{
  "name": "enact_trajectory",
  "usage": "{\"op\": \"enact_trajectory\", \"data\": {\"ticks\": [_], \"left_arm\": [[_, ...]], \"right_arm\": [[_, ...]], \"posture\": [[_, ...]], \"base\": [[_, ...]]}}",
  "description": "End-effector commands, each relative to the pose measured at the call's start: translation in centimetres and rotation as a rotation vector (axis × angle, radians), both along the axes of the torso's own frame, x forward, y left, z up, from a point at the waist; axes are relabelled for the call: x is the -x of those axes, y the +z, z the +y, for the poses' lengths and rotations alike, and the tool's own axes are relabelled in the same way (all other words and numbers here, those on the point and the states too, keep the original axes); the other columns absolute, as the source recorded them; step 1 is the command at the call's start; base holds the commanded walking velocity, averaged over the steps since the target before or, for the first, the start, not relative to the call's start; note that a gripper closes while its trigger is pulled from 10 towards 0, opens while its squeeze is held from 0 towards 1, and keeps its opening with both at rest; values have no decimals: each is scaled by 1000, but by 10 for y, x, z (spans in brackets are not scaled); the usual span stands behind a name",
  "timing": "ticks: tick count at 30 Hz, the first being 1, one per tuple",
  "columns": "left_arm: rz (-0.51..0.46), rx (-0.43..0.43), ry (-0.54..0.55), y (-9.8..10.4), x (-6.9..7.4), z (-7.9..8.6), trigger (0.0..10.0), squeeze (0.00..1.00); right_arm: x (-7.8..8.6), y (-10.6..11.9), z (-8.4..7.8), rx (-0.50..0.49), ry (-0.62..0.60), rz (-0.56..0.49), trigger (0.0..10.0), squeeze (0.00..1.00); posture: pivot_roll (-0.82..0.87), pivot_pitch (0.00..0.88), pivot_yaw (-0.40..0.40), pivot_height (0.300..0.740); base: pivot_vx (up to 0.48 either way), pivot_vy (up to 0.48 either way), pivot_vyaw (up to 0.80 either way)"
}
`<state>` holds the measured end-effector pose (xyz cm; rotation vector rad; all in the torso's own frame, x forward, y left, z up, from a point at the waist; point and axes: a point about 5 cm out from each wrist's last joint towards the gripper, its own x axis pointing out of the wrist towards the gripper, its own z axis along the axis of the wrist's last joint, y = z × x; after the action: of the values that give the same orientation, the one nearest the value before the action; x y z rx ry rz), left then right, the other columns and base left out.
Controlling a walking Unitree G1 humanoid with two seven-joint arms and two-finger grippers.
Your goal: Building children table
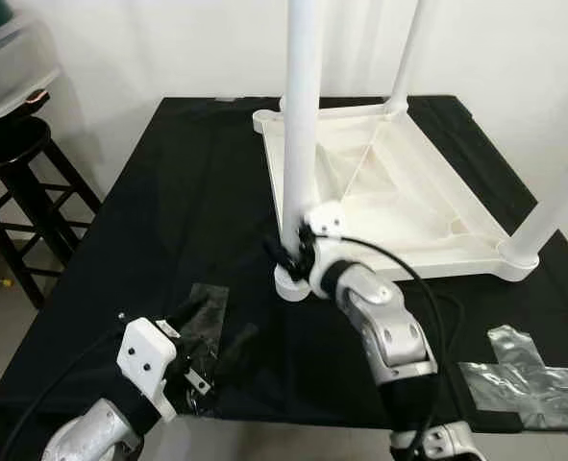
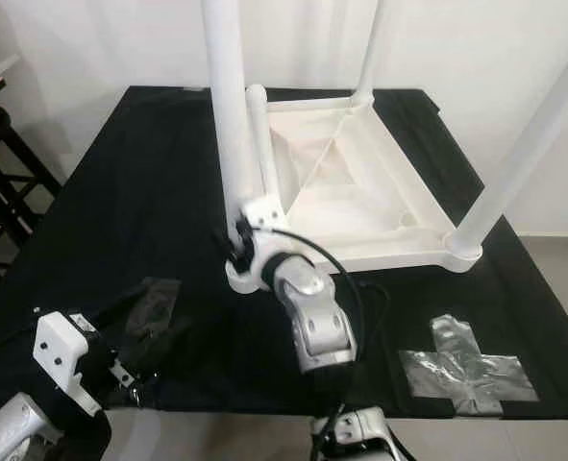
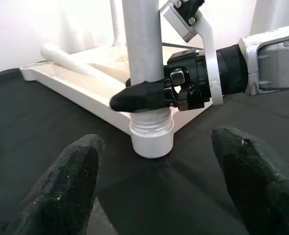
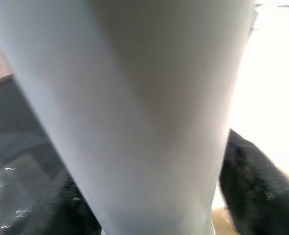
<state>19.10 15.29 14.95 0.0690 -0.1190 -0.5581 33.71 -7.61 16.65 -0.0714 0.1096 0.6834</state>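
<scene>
Down at the bottom edge, closest of all, sits the left gripper [image 1: 192, 360]. It hovers low over the black table [image 1: 168, 192], near a dull patch of tape [image 1: 199, 305]. Its two black fingers [image 3: 68, 188] are spread wide apart and hold nothing.

Further in, the right gripper [image 1: 293, 252] is at work. Its fingers are pinched around a tall white leg [image 1: 298, 125], low down, just above where the leg meets its socket [image 3: 151, 139]. The leg stands nearly straight up at the near corner of the white tabletop [image 1: 408, 192], which lies upside down on the table. Two more legs stand at other corners, one at the back [image 1: 404, 58] and one at the right [image 1: 553, 202]. Another white leg [image 3: 68, 58] seems to lie flat inside the tabletop.

The job right now looks like seating this leg in its socket. To do it well, keep the leg straight up, not leaning, so it goes in evenly. Push or turn it slowly, and do not let the tabletop slide on the cloth. The free left gripper could help by holding the tabletop still. I cannot tell for sure if the leg is all the way in, since the right wrist view is too close and blurry.

A silver tape cross [image 1: 524, 379] lies on the table to the right, and a dark stool [image 1: 14, 182] stands off to the left.
</scene>
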Motion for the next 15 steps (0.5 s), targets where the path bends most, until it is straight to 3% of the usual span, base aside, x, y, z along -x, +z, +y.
{"op": "enact_trajectory", "data": {"ticks": [1,2,4,5,6,7,10,15], "left_arm": [[19,-5,-7,-5,0,0,10000,0],[20,-4,-8,-5,0,0,10000,0],[21,-2,-9,-6,0,-1,10000,0],[21,-2,-9,-6,0,-1,10000,0],[21,-2,-9,-6,0,-1,10000,0],[21,-2,-9,-6,-1,-2,10000,0],[21,-3,-7,-7,-1,-2,10000,0],[22,-4,-6,-8,0,-3,10000,0]], "right_arm": [[-6,18,0,-32,119,-50,10000,1000],[-9,22,-1,-38,167,-62,10000,1000],[-3,24,0,-20,435,-18,10000,1000],[-3,24,0,-20,435,-18,10000,1000],[-1,25,-1,9,558,-6,10000,424],[-2,26,-3,35,632,-5,10000,0],[-20,34,-3,58,634,-22,10000,0],[-28,38,-1,47,651,-3,10000,0]], "posture": [[-35,117,19,740],[-35,117,19,740],[-35,109,18,740],[-35,109,18,740],[-30,105,17,740],[-28,103,15,740],[-17,95,12,740],[-11,91,12,740]], "base": [[0,0,0],[0,0,0],[0,0,0],[0,0,0],[0,0,0],[0,0,0],[0,0,0],[0,0,0]]}}
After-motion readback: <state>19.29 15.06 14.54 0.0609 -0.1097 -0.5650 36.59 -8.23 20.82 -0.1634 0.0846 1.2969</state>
